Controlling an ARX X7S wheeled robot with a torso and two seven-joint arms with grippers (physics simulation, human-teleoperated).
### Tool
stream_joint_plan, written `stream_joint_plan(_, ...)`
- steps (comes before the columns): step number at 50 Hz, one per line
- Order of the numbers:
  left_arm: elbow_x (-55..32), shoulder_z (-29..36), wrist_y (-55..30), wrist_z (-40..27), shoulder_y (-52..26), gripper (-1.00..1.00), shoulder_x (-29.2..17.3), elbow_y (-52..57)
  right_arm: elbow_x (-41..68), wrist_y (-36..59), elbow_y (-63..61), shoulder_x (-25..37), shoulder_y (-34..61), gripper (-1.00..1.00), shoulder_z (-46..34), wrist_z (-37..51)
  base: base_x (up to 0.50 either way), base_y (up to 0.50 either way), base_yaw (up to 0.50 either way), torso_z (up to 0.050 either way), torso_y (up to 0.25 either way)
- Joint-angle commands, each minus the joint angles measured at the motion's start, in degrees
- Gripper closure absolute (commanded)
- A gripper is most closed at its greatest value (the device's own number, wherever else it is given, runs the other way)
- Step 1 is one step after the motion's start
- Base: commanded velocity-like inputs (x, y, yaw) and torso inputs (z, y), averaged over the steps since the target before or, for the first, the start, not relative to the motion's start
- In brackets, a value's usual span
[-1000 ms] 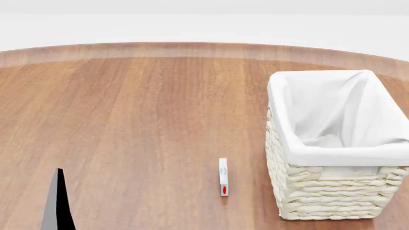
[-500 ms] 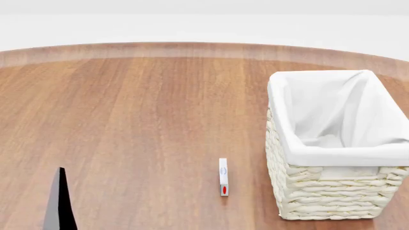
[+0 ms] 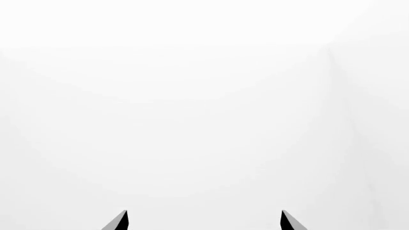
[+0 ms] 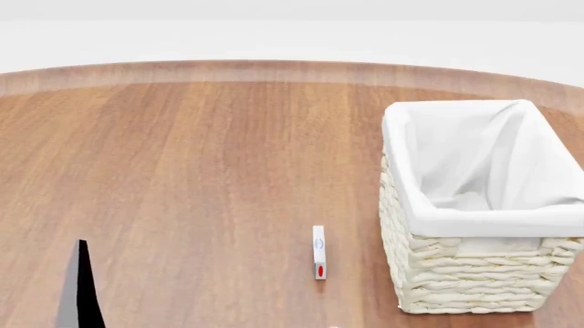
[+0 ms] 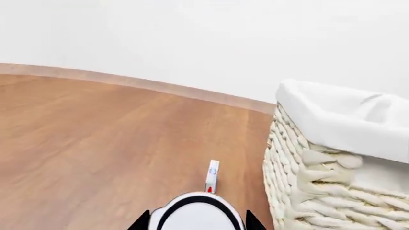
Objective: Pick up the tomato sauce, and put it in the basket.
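A round pale lid with a dark ring (image 5: 198, 211) sits between the fingertips of my right gripper (image 5: 198, 223). It looks like the top of the tomato sauce can, and its label is hidden. The dark fingertips (image 5: 144, 222) press on both its sides. The cream wicker basket (image 5: 319, 187), lined with white cloth, stands just to the right of it and also shows in the head view (image 4: 474, 280) at the right. My left gripper (image 3: 203, 221) is open and empty, facing a blank white background. One of its fingers (image 4: 82, 290) shows at the head view's lower left.
A small thin white box with a red mark (image 4: 319, 253) lies flat on the round wooden table (image 4: 182, 171) just left of the basket. It also shows in the right wrist view (image 5: 212, 175), ahead of the held lid.
The left finger in the head view has shifted slightly sideways and back. The basket and the small box have not moved.
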Motion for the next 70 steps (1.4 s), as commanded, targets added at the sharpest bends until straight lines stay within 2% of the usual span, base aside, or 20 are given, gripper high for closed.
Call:
stream_joint_plan(1,-0.2,-0.1,0.0,-0.3,0.4,-1.0,-0.4,0.8,-4.4,2.9,-1.9,-0.9,8.1,1.0,-4.3,-3.1,0.0,0.0,0.0,0.0,0.0)
stream_joint_plan(2,-0.2,-0.1,-0.5,-0.5,0.6,-1.0,-0.5,2.1,-4.7,2.9,1.2,-2.0,13.5,1.0,-5.0,-4.7,0.0,0.0,0.0,0.0,0.0)
stream_joint_plan(4,-0.2,0.0,-0.5,-0.5,0.6,-1.0,-0.5,2.1,-4.6,2.9,1.4,-2.0,13.5,1.0,-5.0,-4.7,0.0,0.0,0.0,0.0,0.0)
stream_joint_plan(5,-0.2,-0.2,-0.3,-0.7,1.0,-1.0,-0.6,2.3,-4.1,3.3,4.1,-3.0,17.9,1.0,-4.8,-6.0,0.0,0.0,0.0,0.0,0.0)
stream_joint_plan(6,-0.2,-0.2,-0.3,-0.7,1.0,-1.0,-0.6,2.3,-4.1,3.2,4.2,-3.0,18.0,1.0,-4.8,-6.0,0.0,0.0,0.0,0.0,0.0)
stream_joint_plan(7,0.0,-0.6,-0.3,-0.9,1.8,-1.0,-1.1,3.2,-2.9,3.2,9.6,-4.3,24.4,1.0,-3.9,-7.8,0.0,0.0,0.0,0.0,0.0)
stream_joint_plan(12,0.4,-1.2,-0.1,-1.4,2.5,-1.0,-1.5,3.7,-2.6,1.3,19.3,-5.3,33.7,1.0,-2.4,-9.3,0.0,0.0,0.0,0.0,0.0)
stream_joint_plan(34,1.0,-0.8,0.2,-1.8,3.1,-1.0,-1.9,3.6,-5.3,-4.8,40.1,-7.1,54.1,1.0,-1.8,-10.2,0.0,0.0,0.0,0.0,0.0)
stream_joint_plan(50,1.3,0.3,-0.5,-1.7,2.6,-1.0,-1.9,3.5,-4.6,-5.7,46.0,-5.3,60.7,1.0,0.8,-9.0,0.0,0.0,0.0,0.0,0.0)
stream_joint_plan(70,1.0,0.7,-0.3,-1.8,2.5,-1.0,-2.4,3.7,-4.2,-3.0,43.1,0.0,58.8,1.0,5.1,-4.6,0.0,0.0,0.0,0.0,0.001)
